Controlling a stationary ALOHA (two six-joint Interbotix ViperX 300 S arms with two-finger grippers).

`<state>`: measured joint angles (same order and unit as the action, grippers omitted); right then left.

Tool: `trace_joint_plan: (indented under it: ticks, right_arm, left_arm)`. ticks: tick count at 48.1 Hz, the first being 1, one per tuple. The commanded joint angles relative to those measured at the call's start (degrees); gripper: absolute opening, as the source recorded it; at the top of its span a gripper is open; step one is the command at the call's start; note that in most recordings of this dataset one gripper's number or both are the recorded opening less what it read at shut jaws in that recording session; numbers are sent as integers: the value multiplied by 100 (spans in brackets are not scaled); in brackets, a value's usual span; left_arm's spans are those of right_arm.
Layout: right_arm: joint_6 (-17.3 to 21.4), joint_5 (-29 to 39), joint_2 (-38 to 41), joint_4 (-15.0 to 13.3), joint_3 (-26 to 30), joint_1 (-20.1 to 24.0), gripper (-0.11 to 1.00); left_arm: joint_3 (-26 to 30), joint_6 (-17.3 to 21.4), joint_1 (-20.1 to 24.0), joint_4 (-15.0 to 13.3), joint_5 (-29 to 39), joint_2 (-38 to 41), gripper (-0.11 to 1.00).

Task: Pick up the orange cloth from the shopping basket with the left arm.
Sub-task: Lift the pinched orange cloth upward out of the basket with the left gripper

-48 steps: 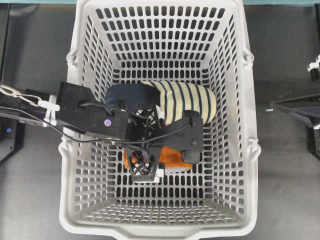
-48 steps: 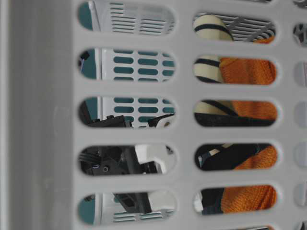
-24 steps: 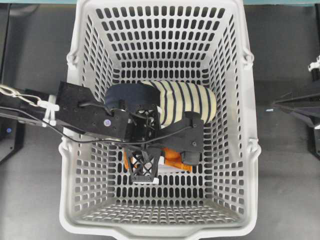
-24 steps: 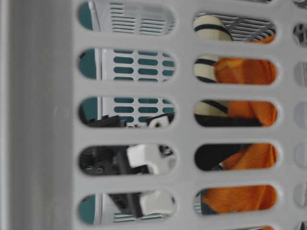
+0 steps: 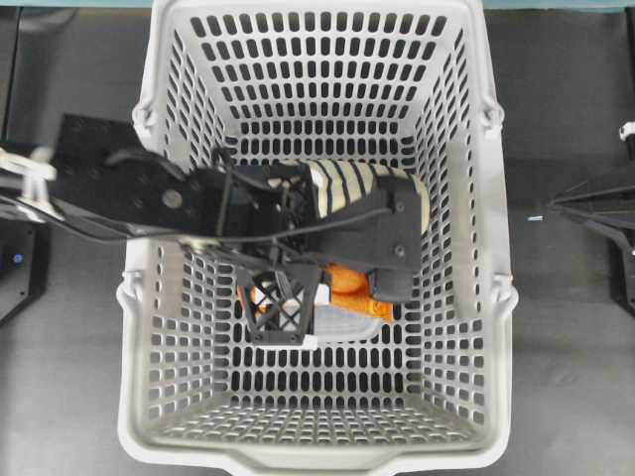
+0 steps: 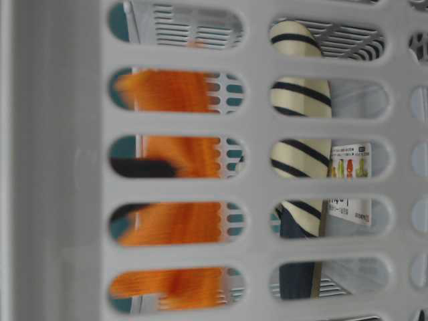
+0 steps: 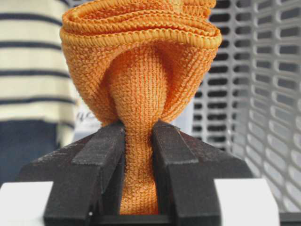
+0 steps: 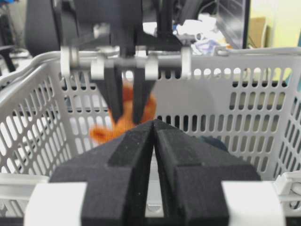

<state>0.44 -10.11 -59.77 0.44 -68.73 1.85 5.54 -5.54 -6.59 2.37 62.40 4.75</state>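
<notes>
Orange cloth [image 7: 141, 89] now lifted off basket [image 5: 476, 198] floor (was lying flat); left gripper [image 7: 139, 160] pinching its bunched upper part, long axis vertical; right gripper [image 8: 154, 141] pressed together.

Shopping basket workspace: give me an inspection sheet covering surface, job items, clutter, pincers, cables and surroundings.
Surface: dark tabletop under and around the basket.
Job's things: orange cloth bunched and pinched between the left pincer's fingers; shopping basket upright, light grey, slotted.
Clutter: striped slipper in the basket, partly under the arm; a white labelled item beside it, identity unclear.
Grippers: left pincer shut on the cloth, inside the basket; right pincer shut, empty, outside the basket.
Cables: black cables run along the left arm.
Surroundings: monitor and desk clutter behind the basket in the right wrist view.
</notes>
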Motion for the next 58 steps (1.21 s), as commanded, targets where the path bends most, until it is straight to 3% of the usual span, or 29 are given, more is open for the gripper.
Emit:
trace_joint_plan:
  ticks: [1, 12, 58]
  right_arm:
    - [0, -9, -9, 18, 35, 0, -1]
    - [0, -9, -53, 9, -9, 0, -1]
    - [0, -18, -62, 18, -18, 0, -1]
  left_arm:
    - [659, -9, -9, 18, 659, -220, 15]
    - [1468, -9, -9, 18, 1485, -176, 15]
    - [1477, 0, 53, 18, 1441, -149, 15]
